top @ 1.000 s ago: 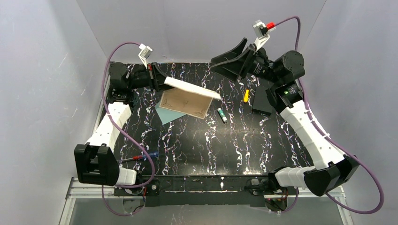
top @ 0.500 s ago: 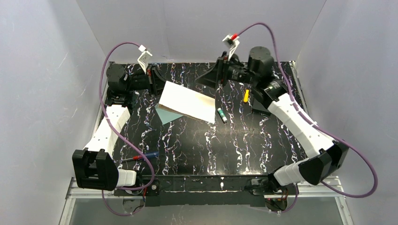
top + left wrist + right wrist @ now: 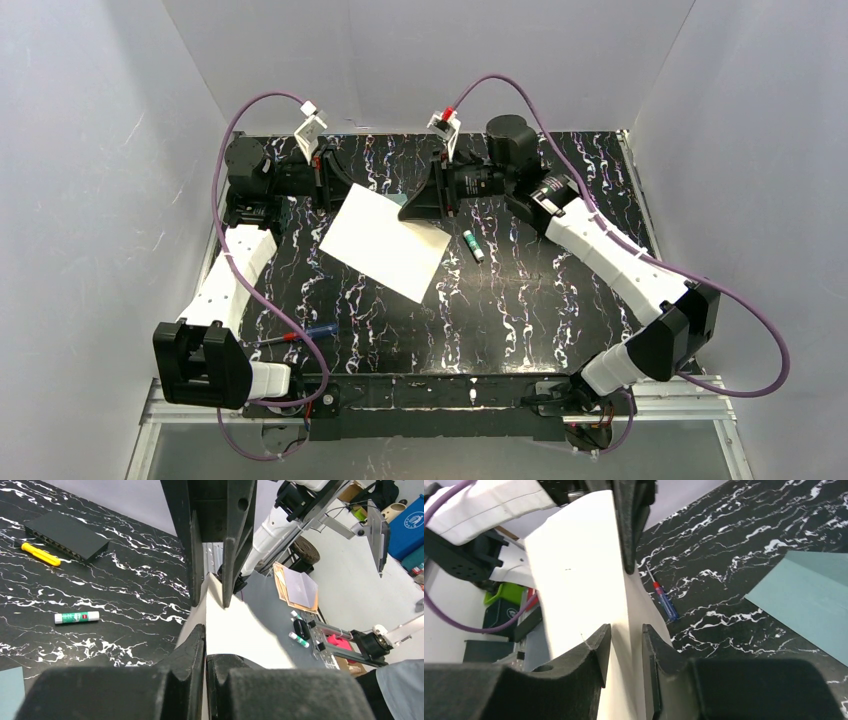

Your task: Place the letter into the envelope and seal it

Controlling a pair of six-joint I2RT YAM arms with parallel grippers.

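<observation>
Clenched pale rectangular paper letter [image 3: 385, 240] in left pincer [image 3: 205, 635]; stood right pincer [image 3: 624, 632] part-open astride the same edge. Seemed light, limp, crease-prone; best pinched at edges.

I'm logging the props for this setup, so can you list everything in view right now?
letter: one, blank white side up, held above the table's far middle
envelope: one, pale teal, flat on the table, mostly hidden under the letter from above
glue stick: one, white and green, lying right of the letter
screwdriver: one, red and blue, near left
yellow pen-like tool: one, beside the black box
black flat box: one, on the table, seen only from the left wrist
table: one, black with white veining
left gripper: shut on the letter's edge
right gripper: jaws apart, either side of the same edge
</observation>
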